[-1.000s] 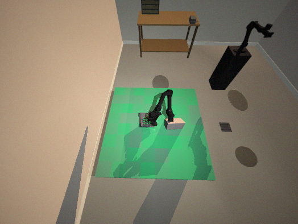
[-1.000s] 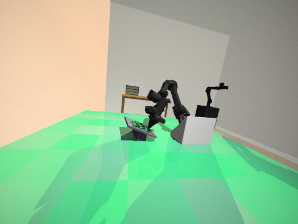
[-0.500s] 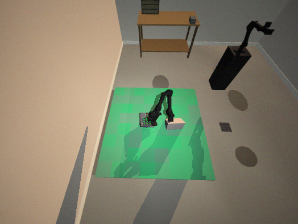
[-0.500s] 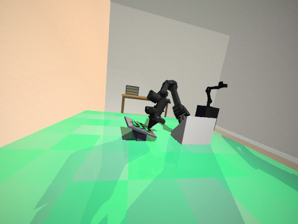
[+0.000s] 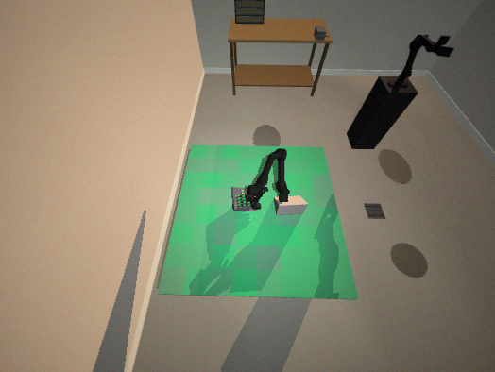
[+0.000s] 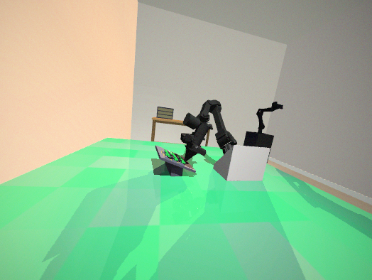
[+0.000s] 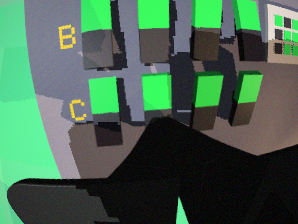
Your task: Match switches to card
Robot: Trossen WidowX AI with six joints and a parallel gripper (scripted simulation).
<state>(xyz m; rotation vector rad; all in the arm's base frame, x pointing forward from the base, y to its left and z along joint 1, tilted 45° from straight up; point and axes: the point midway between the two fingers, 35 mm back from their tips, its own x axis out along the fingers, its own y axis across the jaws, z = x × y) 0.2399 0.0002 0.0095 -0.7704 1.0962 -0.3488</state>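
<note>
The switch panel is tilted, its near edge low. My gripper is shut and empty, its tip at the near half of the second row C switch; whether it touches is unclear. The fingers hide part of that near half. The first row C switch, the third and the fourth show green far halves and dark near halves. Several row B switches stand beyond. The card is cut off at the wrist view's right edge; its furthest-right squares are hidden.
A pale block stands by the arm's base. The panel rests on a green checkered mat. A wooden table and a second arm on a black pedestal are further off.
</note>
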